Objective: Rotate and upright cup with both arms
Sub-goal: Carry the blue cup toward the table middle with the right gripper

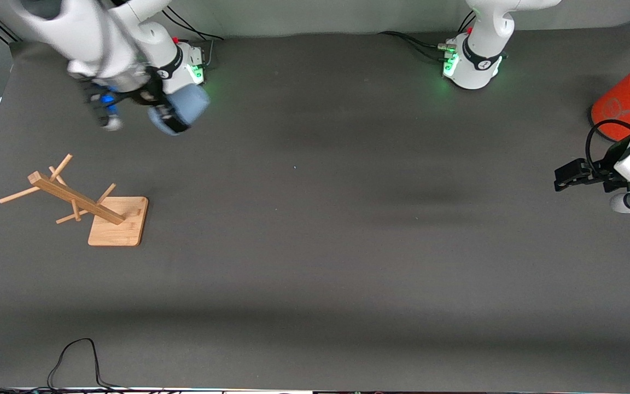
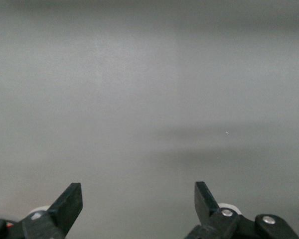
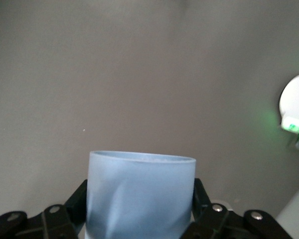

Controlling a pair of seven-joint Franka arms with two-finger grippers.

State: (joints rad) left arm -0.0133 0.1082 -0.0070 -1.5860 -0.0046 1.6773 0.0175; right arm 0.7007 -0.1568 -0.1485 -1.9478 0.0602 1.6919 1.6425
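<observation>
Dark grey matting [image 1: 315, 246] covers the whole table, with a pale wall along the edge where the two arm bases stand, both lit green. From my station I see the right arm's black two-finger gripper [image 1: 170, 117] up in the air over the mat close to its own base [image 1: 192, 63], at the right arm's end of the table. Its fingers [image 3: 77, 204] are pinching the small pale-blue plastic tumbler [image 1: 184, 109], one on each outer side of the cup. In the front view the cup is tilted, not upright, and clear of the mat. The right wrist view shows the cup [image 3: 139, 196] filling the gap between the jaws, its rim edge pointing away from the camera.

On the mat, nearer to the front camera than that gripper, stands a light wooden rack with a square base, a slanted post and thin pegs [image 1: 82, 205].

At the left arm's end of the table the left arm's black gripper [image 1: 569, 178] waits high over bare mat. Its fingers [image 2: 67, 204] are spread wide with nothing between them. Just beside that arm, farther from the front camera, sits a large orange cylinder with a grey lid [image 1: 624, 104], partly cut off by the frame edge.
</observation>
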